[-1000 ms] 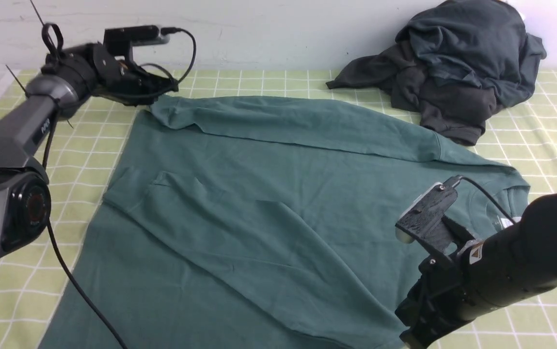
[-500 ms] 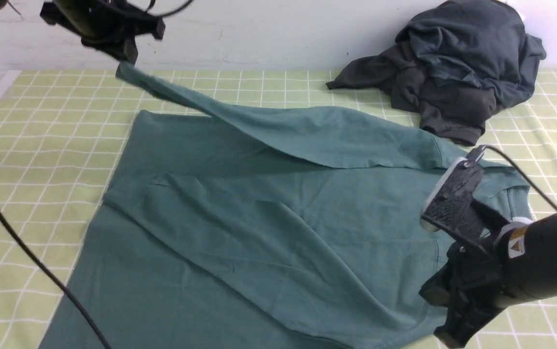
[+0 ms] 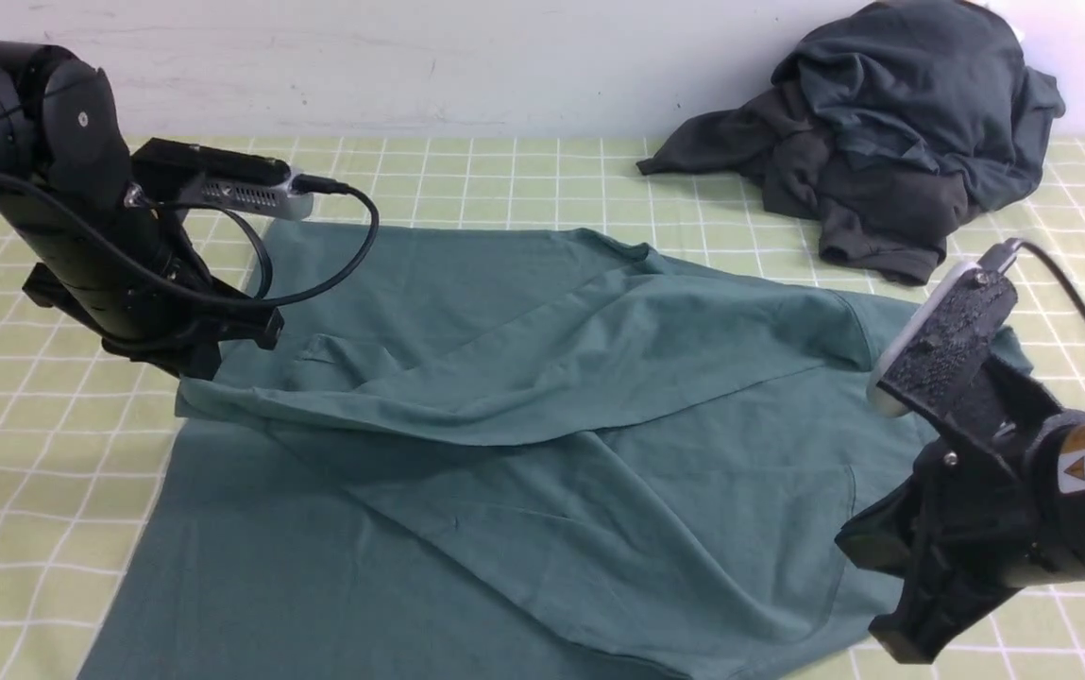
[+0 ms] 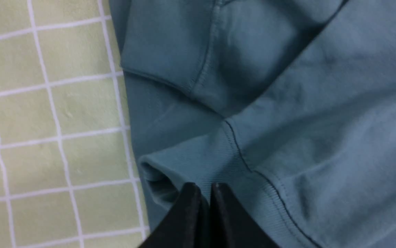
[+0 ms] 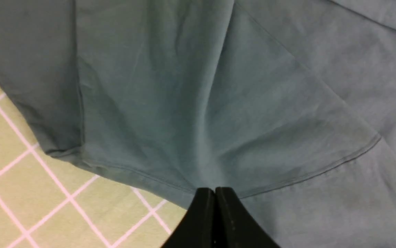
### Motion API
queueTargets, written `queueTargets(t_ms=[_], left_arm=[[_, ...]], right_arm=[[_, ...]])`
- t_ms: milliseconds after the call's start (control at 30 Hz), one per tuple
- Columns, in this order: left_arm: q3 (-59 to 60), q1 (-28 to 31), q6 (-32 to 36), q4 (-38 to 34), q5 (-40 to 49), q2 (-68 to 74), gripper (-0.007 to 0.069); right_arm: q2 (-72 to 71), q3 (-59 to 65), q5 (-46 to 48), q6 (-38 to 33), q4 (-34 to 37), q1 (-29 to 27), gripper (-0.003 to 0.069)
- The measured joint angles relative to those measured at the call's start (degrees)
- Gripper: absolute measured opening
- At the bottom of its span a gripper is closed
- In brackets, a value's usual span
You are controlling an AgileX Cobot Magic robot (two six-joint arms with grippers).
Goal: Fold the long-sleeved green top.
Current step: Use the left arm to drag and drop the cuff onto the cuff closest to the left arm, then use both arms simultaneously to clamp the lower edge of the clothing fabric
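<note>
Teal knit: the green long-sleeved top [image 3: 504, 397] spans the bench [image 3: 504, 170] crosswise, hem leftward; left jaws clamp its cuff [image 4: 198, 162], right jaws hang shut and empty over its right side; bare bench left, beyond.

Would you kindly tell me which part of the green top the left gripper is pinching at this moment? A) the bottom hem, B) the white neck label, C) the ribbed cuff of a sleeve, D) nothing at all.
C: in the left wrist view the left gripper has its jaws closed on the ribbed cuff of the green long-sleeved top, just beside the cuff's opening.
</note>
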Motion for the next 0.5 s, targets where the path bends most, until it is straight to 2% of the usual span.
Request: queueTargets(t_ms=[167,267,300,333,367,433,500], left_arm=[[1.28,-0.05,0.00,1.99,2.78,-0.30,0.0115],[1.77,-0.05,0.00,2.65,5.08,-1.20,0.0223],[2.81,-0.05,0.00,2.79,6.05,-2.83,0.0297],[3.84,-0.05,0.00,2.78,6.41,-4.05,0.0335],[4.33,-0.05,0.00,2.78,6.51,-4.56,0.0343],[7.62,-0.05,0.54,2.78,6.89,-7.64,0.0413],[12.34,-0.05,3.90,2.78,6.81,-10.31,0.0458]], right_arm=[[0.00,0.00,1.47,0.00,2.21,0.00,-0.0014],[0.00,0.00,2.56,0.00,2.43,0.00,-0.0014],[0.00,0.00,3.40,0.00,2.43,0.00,-0.0014],[0.00,0.00,3.76,0.00,2.50,0.00,-0.0014],[0.00,0.00,3.84,0.00,2.50,0.00,-0.0014],[0.00,0.00,4.60,0.00,3.09,0.00,-0.0014],[0.00,0.00,5.58,0.00,4.26,0.00,-0.0014]])
